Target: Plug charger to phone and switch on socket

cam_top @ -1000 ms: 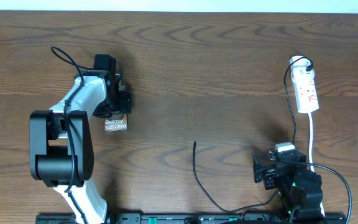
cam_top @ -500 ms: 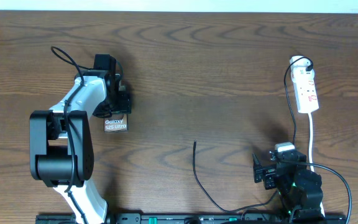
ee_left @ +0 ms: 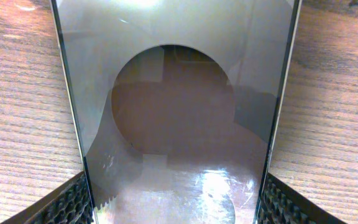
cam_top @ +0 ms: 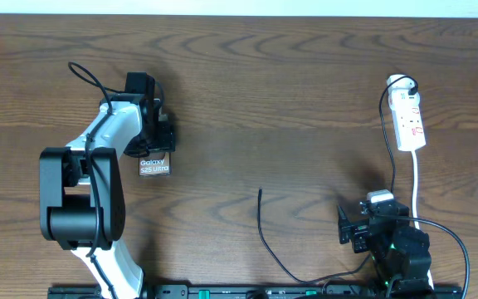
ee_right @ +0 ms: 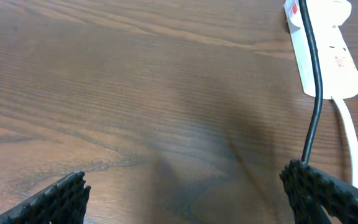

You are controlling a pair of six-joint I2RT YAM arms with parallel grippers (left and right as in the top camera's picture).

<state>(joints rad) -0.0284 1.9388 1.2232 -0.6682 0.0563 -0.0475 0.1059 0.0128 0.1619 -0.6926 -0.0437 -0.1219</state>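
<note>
Across dark wood-grain table (cam_top: 305, 75), logging items as follows. Gripping phone (cam_top: 155, 166) at left of table, lettering up, with left gripper (cam_top: 158, 139) closed on its two long edges, ribbed pads (ee_left: 73, 202) pressing either side in wrist view. Resting right gripper (cam_top: 357, 226) at near right, jaws spread wide and holding nothing. Finding charger (cam_top: 265, 241) lying loose in near middle, plug tip (cam_top: 260, 193) pointing toward far side, well apart from phone and from both grippers. Finding socket (cam_top: 409, 120) at far right, white cord (cam_top: 416, 187) running back toward near edge; switch too small for reading. Recording no containers: no tray, box or bin showing, so nothing sitting inside anything. Judging hazards: phone twisting or slipping from an edge-only hold on smooth casing if swung quickly; thin limp cable bending or skating aside on contact, leaving tip missing port; port itself not showing in any view, so aligning partly blind; taut cable tugging phone askew; reaching for socket risking snagging on black leads (cam_top: 459, 249) trailing beside cord.
</note>
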